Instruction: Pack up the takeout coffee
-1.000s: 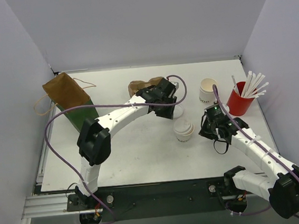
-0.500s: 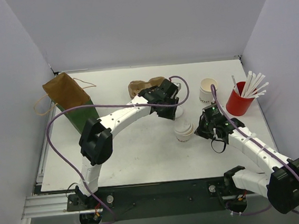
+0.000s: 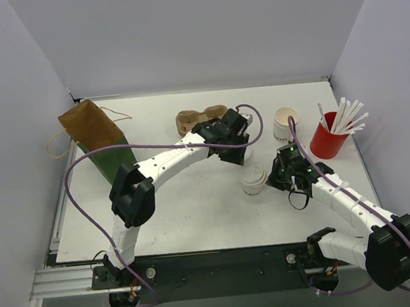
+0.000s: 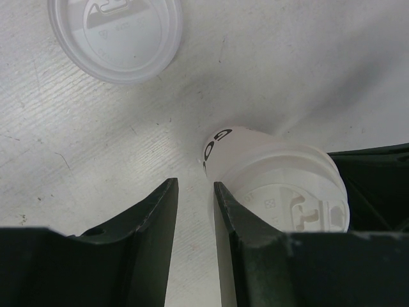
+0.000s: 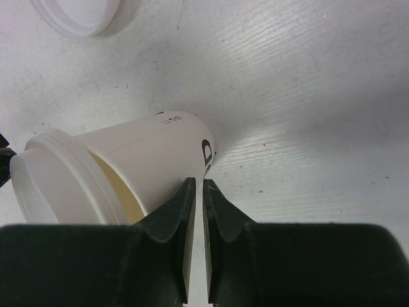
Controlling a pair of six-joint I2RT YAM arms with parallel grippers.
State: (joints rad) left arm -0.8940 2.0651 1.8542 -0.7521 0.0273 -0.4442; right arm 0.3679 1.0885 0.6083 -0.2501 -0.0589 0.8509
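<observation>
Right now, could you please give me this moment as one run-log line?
lidded cup: standing upright | right pincer: shut, next to it | left pincer: open, empty | second cup: upright

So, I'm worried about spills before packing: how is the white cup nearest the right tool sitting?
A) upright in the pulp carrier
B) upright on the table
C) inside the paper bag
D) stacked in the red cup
B: the white cup stands upright on the table, its lid facing up, just beyond the right tool.
</observation>
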